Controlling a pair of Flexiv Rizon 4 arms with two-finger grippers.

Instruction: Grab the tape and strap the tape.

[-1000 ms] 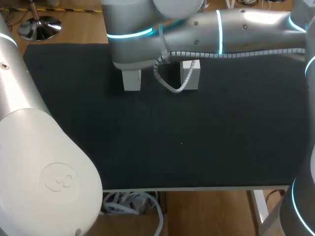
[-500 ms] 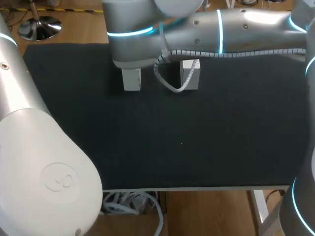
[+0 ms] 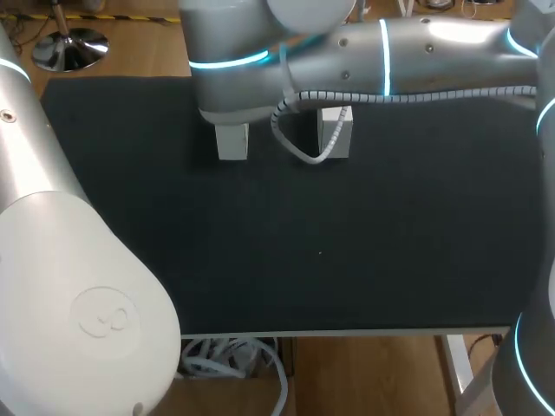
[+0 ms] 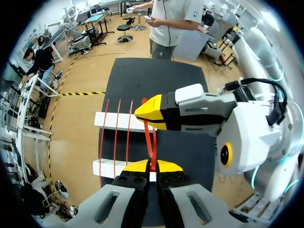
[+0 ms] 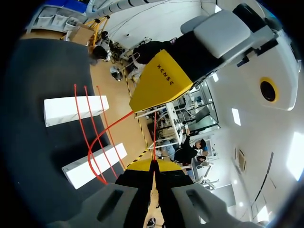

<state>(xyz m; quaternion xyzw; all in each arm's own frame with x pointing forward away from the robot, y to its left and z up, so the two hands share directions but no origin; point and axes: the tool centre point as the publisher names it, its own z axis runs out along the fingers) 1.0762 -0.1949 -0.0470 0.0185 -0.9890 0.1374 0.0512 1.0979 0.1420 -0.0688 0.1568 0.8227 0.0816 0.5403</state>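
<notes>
- Left gripper (image 4: 152, 166): tips pinched together on the red tape (image 4: 151, 142), held high above the two white blocks (image 4: 116, 121).
- Right gripper (image 5: 154, 165): also clamped on a tape strand, close by the left one.
- Three tape strands already cross both blocks, at the far side of the table (image 3: 347, 243).
- Grab done. Strapping looks part done; the held strand is probably next to lay and tighten.

The black table (image 3: 347, 260) lies open across the middle and lower right. The right arm (image 3: 390, 61) spans the top over two white blocks (image 3: 232, 141) strung with red tape (image 4: 150, 142); the left arm (image 3: 69, 295) fills the lower left.
</notes>
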